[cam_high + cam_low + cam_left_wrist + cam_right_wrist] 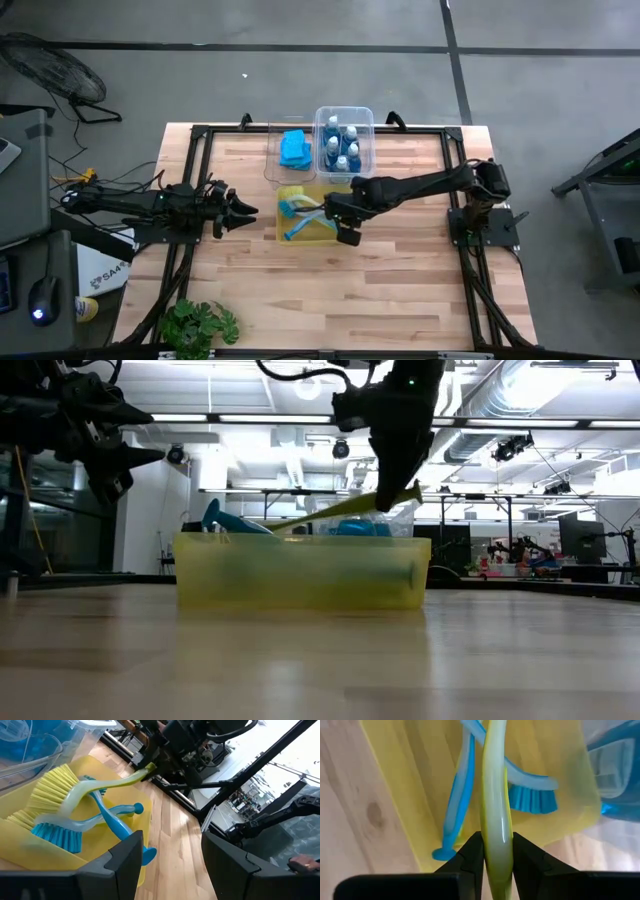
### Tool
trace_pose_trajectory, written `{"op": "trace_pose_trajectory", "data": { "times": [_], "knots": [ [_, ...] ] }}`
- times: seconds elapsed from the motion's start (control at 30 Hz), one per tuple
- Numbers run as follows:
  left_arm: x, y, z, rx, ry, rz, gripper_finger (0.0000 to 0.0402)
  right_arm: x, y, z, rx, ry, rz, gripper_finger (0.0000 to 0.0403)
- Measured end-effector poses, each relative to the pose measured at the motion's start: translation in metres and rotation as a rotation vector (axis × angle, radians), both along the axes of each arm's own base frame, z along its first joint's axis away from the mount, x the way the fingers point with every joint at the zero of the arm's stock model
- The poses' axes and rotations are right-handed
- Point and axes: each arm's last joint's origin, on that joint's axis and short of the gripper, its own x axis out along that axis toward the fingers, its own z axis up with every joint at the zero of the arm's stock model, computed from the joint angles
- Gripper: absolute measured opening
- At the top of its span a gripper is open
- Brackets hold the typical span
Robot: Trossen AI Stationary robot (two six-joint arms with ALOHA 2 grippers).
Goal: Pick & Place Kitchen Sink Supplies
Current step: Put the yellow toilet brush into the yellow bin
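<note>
A yellow-green dish brush (75,790) lies slanted in the yellow bin (300,232), across two blue brushes (107,815). Its bristle head (47,795) is down in the bin. My right gripper (336,212) hangs over the bin's right end, shut on this brush's handle. My left gripper (250,210) hovers open just left of the bin, touching nothing. Blue sponges (293,148) sit in one clear bin. Small bottles of blue liquid (342,146) stand in the other clear bin behind. My right gripper (496,855) pinches the yellow-green brush's handle near its free end (496,837) between the two fingers (472,854), which lie across the handle. It comes from above, slanting down. The handle end is raised (400,493), and the brush slopes down into the bin, where its head lies.
The two clear bins (362,112) stand against the table's far edge, right behind the yellow bin. A green leafy plant (200,325) sits at the near left corner. Bare wood spreads across the table's near half and right side.
</note>
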Motion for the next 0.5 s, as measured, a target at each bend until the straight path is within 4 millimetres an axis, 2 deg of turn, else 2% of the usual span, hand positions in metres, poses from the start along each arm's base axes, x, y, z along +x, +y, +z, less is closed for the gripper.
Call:
{"op": "trace_pose_trajectory", "data": {
  "times": [0.3, 0.5],
  "knots": [
    [0.0, 0.0, 0.0, 0.0, 0.0, 0.0, 0.0197, 0.006, 0.003, -0.02, 0.082, 0.056, -0.07, 0.0066],
    [0.0, 0.0, 0.0, 0.0, 0.0, 0.0, 0.0197, 0.007, 0.002, -0.02, 0.078, 0.043, -0.081, 0.0071]
  ]
}}
